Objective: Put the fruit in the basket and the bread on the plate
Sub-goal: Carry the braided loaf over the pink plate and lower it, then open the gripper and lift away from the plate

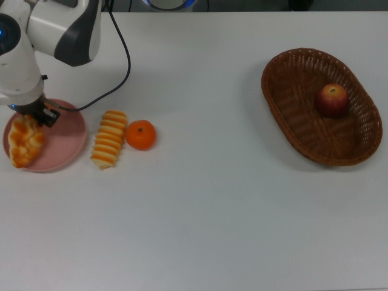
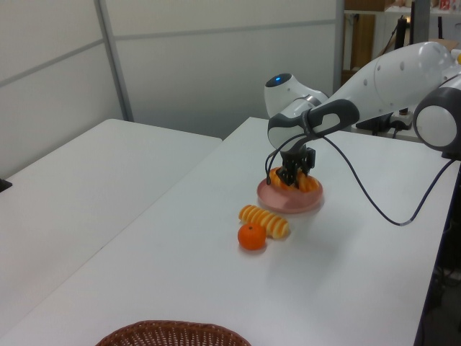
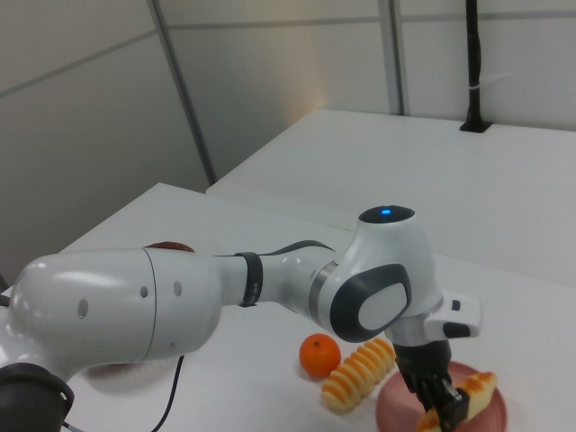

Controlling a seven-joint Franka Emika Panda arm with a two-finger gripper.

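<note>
The braided loaf (image 1: pixel 25 142) lies on the left part of the pink plate (image 1: pixel 63 142) at the top view's left. My gripper (image 1: pixel 34 115) is opening at the loaf's far end, low over the plate. The right view shows the black fingers (image 3: pixel 438 389) at the loaf on the plate (image 3: pixel 396 409). Beside the plate lie the striped roll (image 1: pixel 109 138) and the mandarin (image 1: pixel 140 134), side by side on the table. The apple (image 1: pixel 332 100) rests inside the wicker basket (image 1: pixel 291 103) at the top view's right.
The white arm and its black cable (image 1: pixel 121 57) reach over the table's far left corner in the top view. A wide stretch of white table separates the mandarin from the basket. In the left view only the basket's rim (image 2: pixel 173 331) shows at the bottom edge.
</note>
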